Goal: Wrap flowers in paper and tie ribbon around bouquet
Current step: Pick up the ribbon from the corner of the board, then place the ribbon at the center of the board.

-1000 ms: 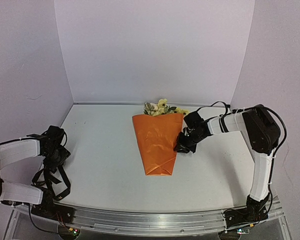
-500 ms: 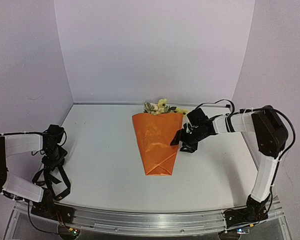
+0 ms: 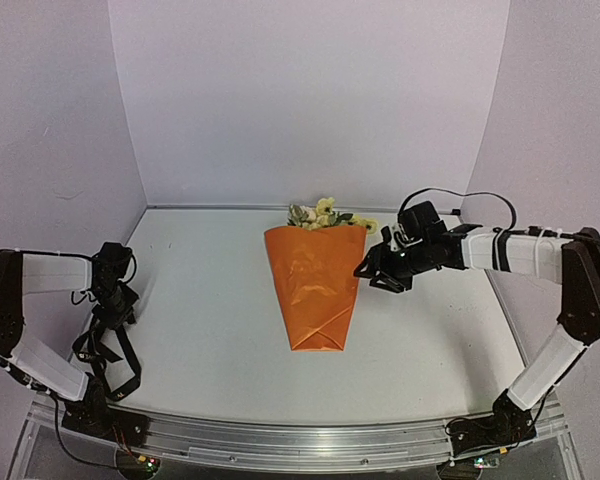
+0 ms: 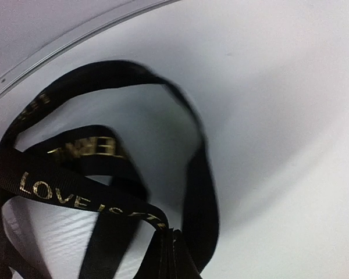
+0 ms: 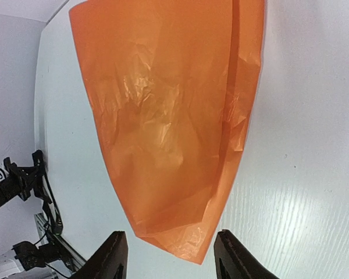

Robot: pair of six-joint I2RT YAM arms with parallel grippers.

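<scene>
The bouquet point(image 3: 311, 288) lies mid-table, a cone of orange paper point(image 5: 168, 116) with its narrow end toward the arms. Yellow flowers point(image 3: 325, 213) with green leaves show at its far, wide end. My right gripper point(image 3: 372, 272) hovers open just off the cone's right edge. In the right wrist view its fingers point(image 5: 113, 256) stand apart with nothing between them. At the table's left edge my left gripper point(image 3: 114, 300) is shut on the black ribbon point(image 3: 102, 348), which droops in loops below it. Gold lettering runs along the ribbon point(image 4: 87, 197), pinched in my left gripper point(image 4: 171, 247).
Pale walls close the table on the left, back and right. A metal rail point(image 3: 300, 440) runs along the near edge. A black cable point(image 3: 450, 205) arcs over the right arm near the back right corner.
My left gripper has closed on the ribbon and shifted slightly. The right gripper has opened, let go of the cone's right edge and drawn back to the right as the arm stretched out.
</scene>
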